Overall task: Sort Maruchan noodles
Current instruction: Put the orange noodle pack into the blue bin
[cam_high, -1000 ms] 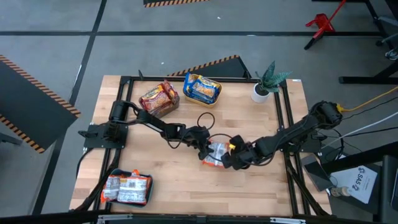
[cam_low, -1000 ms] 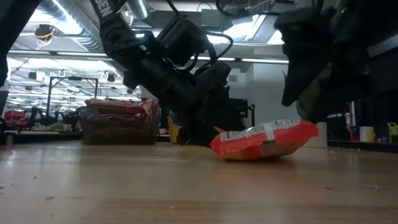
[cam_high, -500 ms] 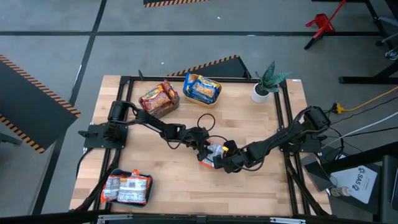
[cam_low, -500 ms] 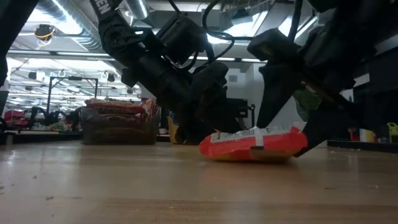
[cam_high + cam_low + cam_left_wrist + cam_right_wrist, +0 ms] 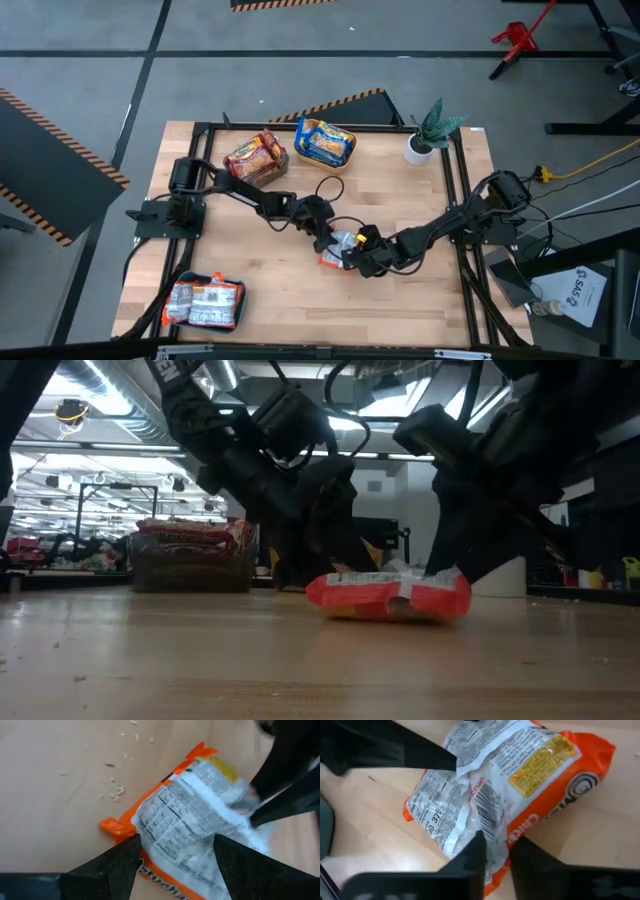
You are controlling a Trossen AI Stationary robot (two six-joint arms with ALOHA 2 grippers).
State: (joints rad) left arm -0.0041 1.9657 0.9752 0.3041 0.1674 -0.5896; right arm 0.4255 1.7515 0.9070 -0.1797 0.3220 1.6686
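Orange packet (image 5: 339, 252): Maruchan noodles, orange-red w/ white printed back facing up; lies flat on the wooden table (image 5: 270, 300) near its middle, a bit toward the right edge. Both grippers at it.
Right gripper (image 5: 352, 258): low on the packet; wrist view shows the two dark fingers (image 5: 476, 851) drawn close together, pinching a fold of the packet's wrapper betw. them.
Left gripper (image 5: 328, 240): at the packet's far side, fingers spread wide, packet end lying betw. them; not gripping, from the wrist view (image 5: 172, 851).
Crumbs (image 5: 117, 794): small pale bits on the wood beside the packet's orange end.
Far-edge bins: one holding orange-red packets (image 5: 256, 159) near the far left; one w/ blue-yellow packets (image 5: 325, 143) just beside it, toward the middle of the far edge.
Near-left corner: bin w/ silver-white packets (image 5: 205, 302).
Plant (image 5: 430, 131): small potted one, white pot, far right corner.
Low view: packet (image 5: 388, 596) flat on the wood, dark arms over it from both sides.
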